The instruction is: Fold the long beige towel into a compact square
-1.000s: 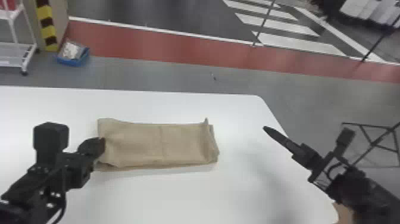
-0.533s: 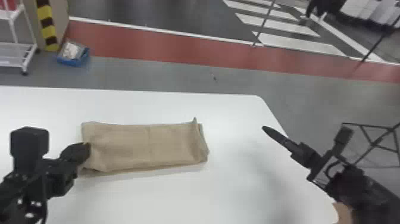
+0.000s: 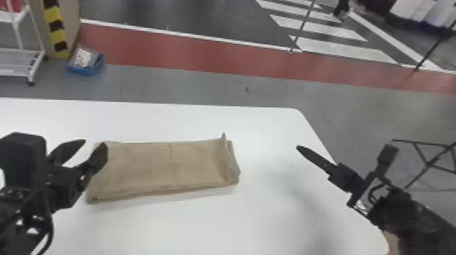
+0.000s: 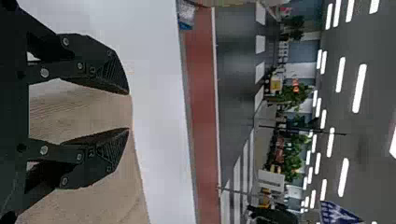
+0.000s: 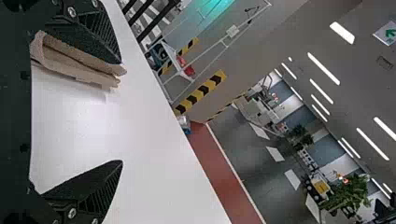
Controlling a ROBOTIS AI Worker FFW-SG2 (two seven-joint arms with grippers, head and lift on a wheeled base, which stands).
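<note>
The beige towel (image 3: 163, 168) lies folded as a flat, wide rectangle on the white table, its right end turned up in a small ridge. At its left end, my left gripper (image 3: 91, 149) is open, one finger over the towel's edge. In the left wrist view the parted fingers of the left gripper (image 4: 129, 111) have the towel (image 4: 93, 114) behind and between them. Over the table's right part is my right gripper (image 3: 298, 148), apart from the towel. The right wrist view has the right gripper (image 5: 122, 112) wide open, with the towel's layered end (image 5: 77, 63) beyond one finger.
The white table (image 3: 271, 210) has its far edge behind the towel and its rounded right corner near the right arm. Beyond it on the floor stand a blue bin (image 3: 86, 64) and a white cart (image 3: 23, 64). A black metal frame (image 3: 431, 162) is at the right.
The left gripper has opened, its fingers now parted at the towel's left end. Before that, it and the towel shifted left together. The right arm has stayed nearly still.
</note>
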